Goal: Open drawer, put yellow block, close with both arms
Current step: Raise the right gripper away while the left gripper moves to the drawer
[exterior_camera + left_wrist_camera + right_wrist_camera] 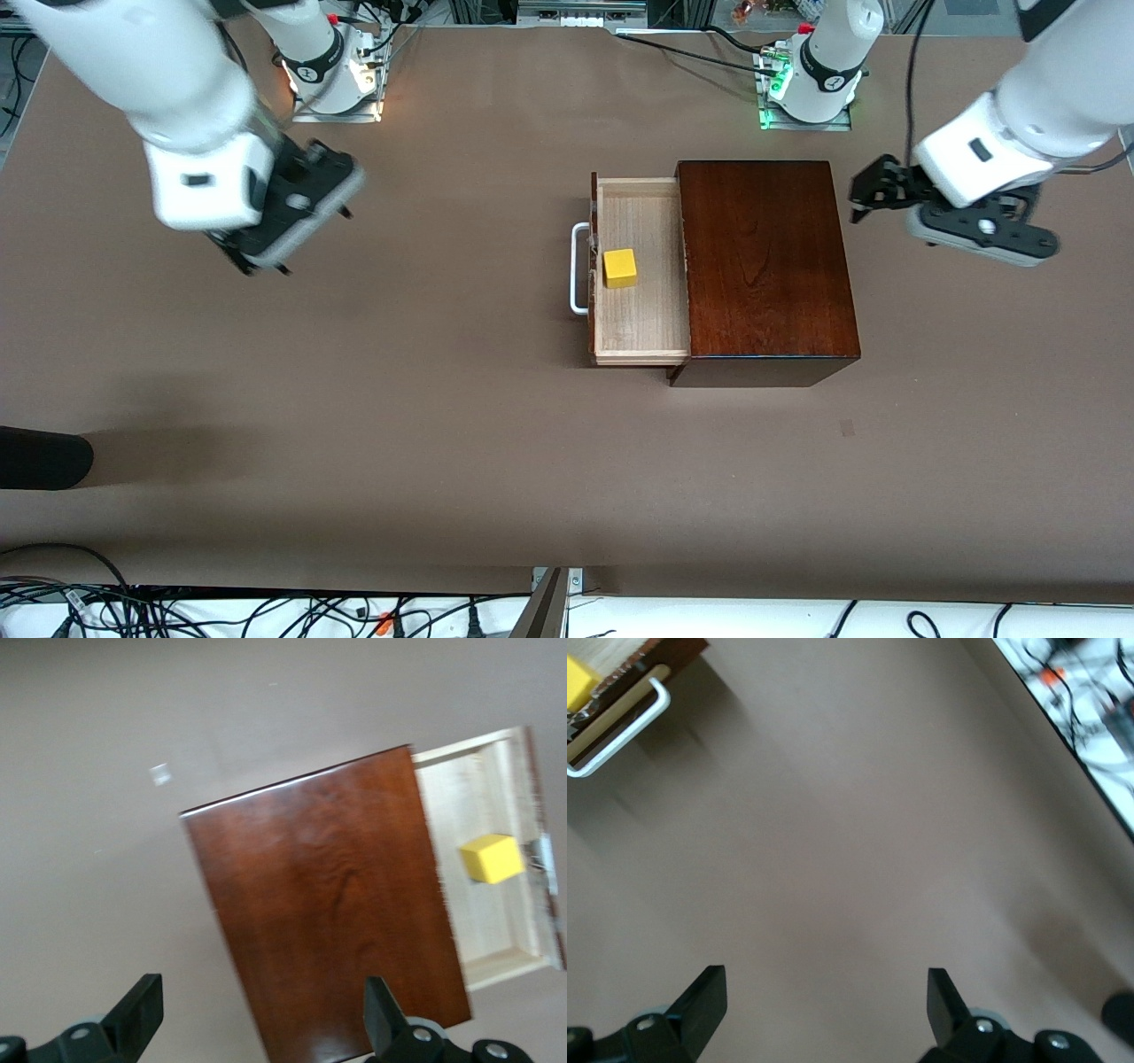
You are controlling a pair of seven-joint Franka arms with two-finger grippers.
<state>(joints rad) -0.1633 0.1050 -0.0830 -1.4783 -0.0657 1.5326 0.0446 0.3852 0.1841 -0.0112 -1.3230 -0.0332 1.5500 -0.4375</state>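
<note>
The drawer [640, 266] stands pulled out of the dark mahogany box [762, 266], toward the right arm's end of the table, with its white handle [578, 268] outermost. The yellow block [619, 268] lies in the drawer tray. My left gripper [859, 197] is open and empty, in the air just off the box's closed end. The left wrist view shows its fingertips [142, 1001] wide apart, with the box [328, 904], the drawer [478, 806] and the block [490, 858]. My right gripper [292, 244] is open and empty over bare table, well away from the handle [620, 740].
A dark rounded object [40, 456] pokes in at the table's edge at the right arm's end, nearer the front camera. Cables [266, 611] lie along the table's front edge. A small mark [848, 428] sits on the mat nearer the camera than the box.
</note>
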